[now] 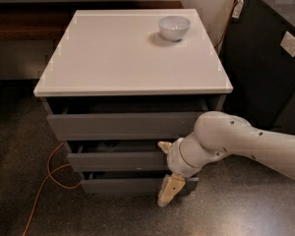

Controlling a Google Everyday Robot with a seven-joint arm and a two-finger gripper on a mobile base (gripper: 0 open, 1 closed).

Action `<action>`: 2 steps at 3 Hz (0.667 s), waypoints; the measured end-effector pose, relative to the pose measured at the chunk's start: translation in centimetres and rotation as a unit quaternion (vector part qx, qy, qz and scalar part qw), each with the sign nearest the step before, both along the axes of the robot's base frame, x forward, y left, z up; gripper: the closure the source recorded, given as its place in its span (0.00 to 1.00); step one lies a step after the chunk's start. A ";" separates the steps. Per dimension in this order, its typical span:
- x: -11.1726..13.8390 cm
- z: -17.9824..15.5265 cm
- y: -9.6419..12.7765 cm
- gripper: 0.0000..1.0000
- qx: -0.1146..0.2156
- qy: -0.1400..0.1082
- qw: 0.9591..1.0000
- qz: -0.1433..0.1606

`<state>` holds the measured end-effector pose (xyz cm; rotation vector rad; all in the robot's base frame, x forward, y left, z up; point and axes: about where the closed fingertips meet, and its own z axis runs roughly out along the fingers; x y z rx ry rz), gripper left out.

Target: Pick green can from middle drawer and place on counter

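Note:
The grey cabinet has a white counter on top and three grey drawer fronts below it. The middle drawer stands slightly pulled out, with a dark gap above its front panel. The green can is hidden; I cannot see into the drawer. My gripper is at the right end of the middle drawer front. It is open, with one tan finger above the panel and the other below it, in front of the bottom drawer. My white arm reaches in from the right.
A white bowl sits on the counter's far right. An orange cable lies on the dark floor at the left of the cabinet. A black unit stands close on the right. A dark wooden shelf runs behind.

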<state>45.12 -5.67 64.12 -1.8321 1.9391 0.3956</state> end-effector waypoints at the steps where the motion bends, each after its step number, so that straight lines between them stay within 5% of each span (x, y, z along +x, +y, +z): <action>1: 0.0 -0.2 0.0 0.00 0.001 0.005 1.000 -0.001; 2: 0.5 -2.5 0.2 0.00 0.004 0.025 1.000 -0.011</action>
